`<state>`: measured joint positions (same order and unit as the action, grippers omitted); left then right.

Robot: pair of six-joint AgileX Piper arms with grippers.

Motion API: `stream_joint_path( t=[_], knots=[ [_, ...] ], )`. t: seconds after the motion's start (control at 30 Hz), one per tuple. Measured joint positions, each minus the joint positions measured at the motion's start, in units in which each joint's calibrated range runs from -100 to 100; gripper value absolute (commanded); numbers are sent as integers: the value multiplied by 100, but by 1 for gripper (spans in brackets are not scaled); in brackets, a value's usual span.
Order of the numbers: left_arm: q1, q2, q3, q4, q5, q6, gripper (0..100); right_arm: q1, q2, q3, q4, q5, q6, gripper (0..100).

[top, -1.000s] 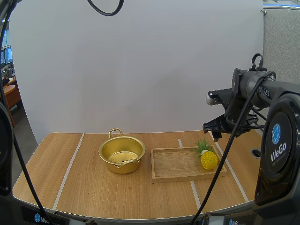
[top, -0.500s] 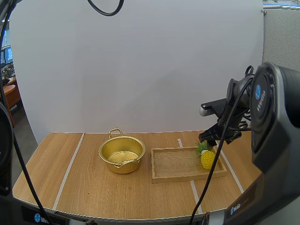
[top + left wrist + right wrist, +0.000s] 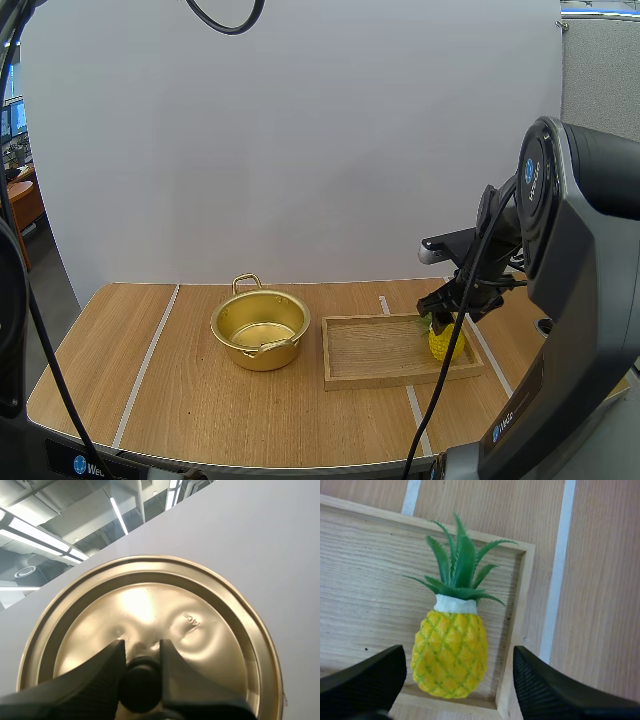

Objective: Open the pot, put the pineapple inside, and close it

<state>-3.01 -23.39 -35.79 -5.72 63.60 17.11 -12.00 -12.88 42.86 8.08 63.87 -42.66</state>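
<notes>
A gold pot [image 3: 260, 328] stands open on the table, left of a wooden tray [image 3: 375, 352]. The yellow pineapple [image 3: 445, 340] with green leaves lies at the tray's right end. My right gripper [image 3: 447, 308] hangs just above it. In the right wrist view its black fingers [image 3: 362, 680] stand wide apart on either side of the pineapple [image 3: 451, 650], with the tray's corner [image 3: 517, 625] beside it. My left gripper [image 3: 141, 680] is shut on the black knob of the gold lid [image 3: 150, 625], held up against the white backdrop.
White tape lines [image 3: 145, 360] run across the wooden table. Bare table lies left of the pot and in front of the tray. The right arm's large black body [image 3: 580, 300] stands at the table's right edge.
My right arm has swung forward and down to the left, bringing its gripper from above the tray's far right corner to just over the pineapple. The pot and tray have not moved.
</notes>
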Motion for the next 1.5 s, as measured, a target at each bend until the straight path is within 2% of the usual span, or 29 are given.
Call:
stream_joint_path(
  t=[1.5],
  knots=[
    [0,0,0,0,0,0,0,129,1276,-10,228,-818,-187,100]
  ],
)
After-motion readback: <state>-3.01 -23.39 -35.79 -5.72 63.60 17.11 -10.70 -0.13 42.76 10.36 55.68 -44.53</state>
